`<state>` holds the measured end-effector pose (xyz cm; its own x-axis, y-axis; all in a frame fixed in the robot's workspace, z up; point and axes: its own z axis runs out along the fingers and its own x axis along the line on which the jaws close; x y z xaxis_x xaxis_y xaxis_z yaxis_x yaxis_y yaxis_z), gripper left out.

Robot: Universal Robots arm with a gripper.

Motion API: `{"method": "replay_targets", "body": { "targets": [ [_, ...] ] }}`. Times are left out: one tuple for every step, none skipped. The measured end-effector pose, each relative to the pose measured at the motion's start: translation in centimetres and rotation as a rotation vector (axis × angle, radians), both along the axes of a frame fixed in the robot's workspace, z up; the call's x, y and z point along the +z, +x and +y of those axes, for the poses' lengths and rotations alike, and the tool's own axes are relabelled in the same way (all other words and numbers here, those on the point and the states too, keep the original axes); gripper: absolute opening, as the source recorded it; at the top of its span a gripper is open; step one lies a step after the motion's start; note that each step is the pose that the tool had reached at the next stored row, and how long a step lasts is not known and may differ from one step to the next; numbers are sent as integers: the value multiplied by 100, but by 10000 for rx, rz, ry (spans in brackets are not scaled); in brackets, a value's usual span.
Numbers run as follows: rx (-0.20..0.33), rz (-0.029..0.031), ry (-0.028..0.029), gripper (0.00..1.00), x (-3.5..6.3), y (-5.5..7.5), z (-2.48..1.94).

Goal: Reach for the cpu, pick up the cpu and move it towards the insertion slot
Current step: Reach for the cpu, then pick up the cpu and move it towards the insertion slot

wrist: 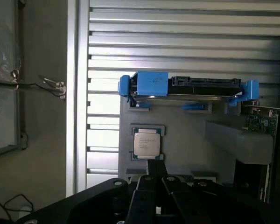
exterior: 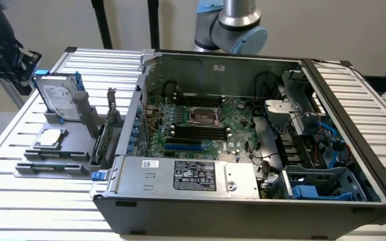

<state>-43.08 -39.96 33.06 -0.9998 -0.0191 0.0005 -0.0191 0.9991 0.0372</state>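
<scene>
While my gripper point(wrist: 157, 181) hangs high over the grey holder point(exterior: 52, 161) beside the open case point(exterior: 247, 201), I am in the reaching step: nothing is picked up and nothing is touched. My jaws are shut tight together with nothing between them. The cpu point(wrist: 147, 143) lies flat in its square seat on the holder, silvery top up, below me and a little ahead of my fingertips, well apart from them. Beyond it, farther from me, the drive point(wrist: 186, 87) stands on edge in its blue rails, and a tall grey post of the holder rises off to one side, near the card with the green board. In the exterior view the cpu point(exterior: 50, 138) sits in front of the drive point(exterior: 60, 98), outside the case, while the slot point(exterior: 204, 116) is inside the case on the green board, well away from me and across the case wall from the cpu. I judge that a grasp calls first for parted jaws, since shut as they are they cannot straddle the chip. It also calls for a straight descent centred on the chip, with the fingers lined up on two opposite edges. The chip is thin and sits low in its seat, so the fingertips would have little edge to catch, and a skewed approach could tip it or jam it against the seat's rim.
</scene>
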Motion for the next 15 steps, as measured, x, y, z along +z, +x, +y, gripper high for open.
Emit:
{"method": "replay_targets", "body": {
  "targets": [
    [0,0,0,11,0,0,0],
    [0,-1,0,11,-1,0,0],
    [-1,0,0,11,0,-1,0],
    [-1,0,0,11,0,-1,0],
    [0,0,0,11,0,0,0],
    [0,-1,0,11,0,0,0],
    [0,0,0,11,0,0,0],
    [0,0,1,11,0,0,0],
    [0,0,0,11,0,0,0],
    [0,0,1,11,0,-1,0],
    [-1,0,0,12,0,-1,0],
    [0,0,0,18,0,0,0],
    [0,0,0,24,0,0,0],
    [0,0,0,30,0,0,0],
    [0,0,0,30,0,0,0]
  ]
}}
